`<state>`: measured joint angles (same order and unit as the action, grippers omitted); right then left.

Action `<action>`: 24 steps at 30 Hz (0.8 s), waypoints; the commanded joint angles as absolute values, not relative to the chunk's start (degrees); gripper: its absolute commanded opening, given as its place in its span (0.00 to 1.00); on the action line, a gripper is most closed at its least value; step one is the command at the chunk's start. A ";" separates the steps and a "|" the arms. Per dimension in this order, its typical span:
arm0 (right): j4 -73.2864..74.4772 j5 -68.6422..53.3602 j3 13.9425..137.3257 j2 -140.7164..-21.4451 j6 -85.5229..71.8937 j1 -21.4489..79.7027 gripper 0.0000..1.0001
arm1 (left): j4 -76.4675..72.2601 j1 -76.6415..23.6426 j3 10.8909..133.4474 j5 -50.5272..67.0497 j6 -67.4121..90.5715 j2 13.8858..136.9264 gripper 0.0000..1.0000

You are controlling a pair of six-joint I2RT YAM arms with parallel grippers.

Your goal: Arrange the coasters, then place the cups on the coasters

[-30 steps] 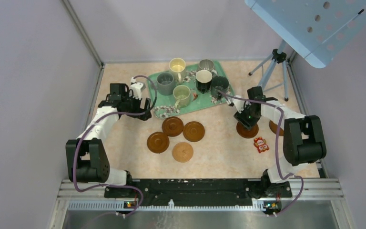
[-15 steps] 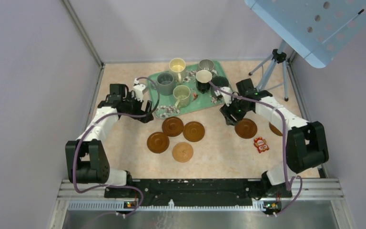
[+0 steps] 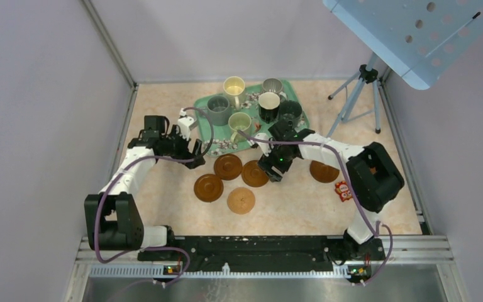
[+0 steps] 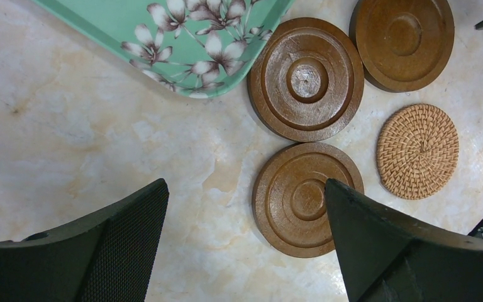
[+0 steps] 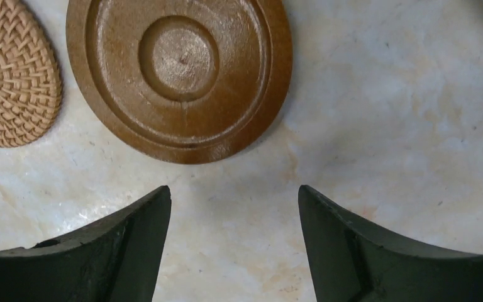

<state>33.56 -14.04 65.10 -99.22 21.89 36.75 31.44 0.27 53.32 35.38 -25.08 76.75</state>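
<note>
While the cups (image 3: 239, 123) sit on the tray (image 4: 107, 25), coaster arranging is in hand. Left gripper (image 4: 245, 182) and right gripper (image 5: 234, 189) gape empty. The right one needs to drop onto the coaster (image 5: 179, 75) just left of it and close on the rim.

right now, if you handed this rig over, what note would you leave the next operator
Left gripper: jaws open, empty, above the table by the tray's corner.
Right gripper: jaws open, empty, beside a brown coaster.
Coasters: four clustered mid-table, including the woven coaster; a fifth coaster lies apart on the right; the sixth is not in view.
Cups: all six on the tray.
Done: no cup sits on a coaster yet.
To do: arrange the coasters, then set each cup on one.
</note>
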 commanded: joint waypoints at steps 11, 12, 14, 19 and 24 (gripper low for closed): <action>25.39 -9.52 75.84 -107.92 15.56 41.31 0.73 | 24.84 0.18 49.43 39.23 -26.97 75.18 0.99; 25.40 -9.29 76.13 -108.92 15.67 41.31 0.72 | 24.53 0.18 49.43 39.58 -27.51 75.23 0.99; 25.49 -9.06 76.04 -109.95 15.98 41.31 0.69 | 24.22 0.18 49.46 40.21 -28.55 75.06 0.98; 24.72 -8.04 73.17 -109.83 16.93 41.31 0.57 | 22.09 0.18 48.13 41.79 -30.72 73.97 0.96; 24.98 -7.04 68.48 -106.76 18.10 39.84 0.45 | 21.36 -2.37 47.35 42.48 -33.31 74.83 0.94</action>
<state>24.64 -9.28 72.64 -109.58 16.69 41.04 24.01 -0.19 48.27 39.88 -29.91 75.61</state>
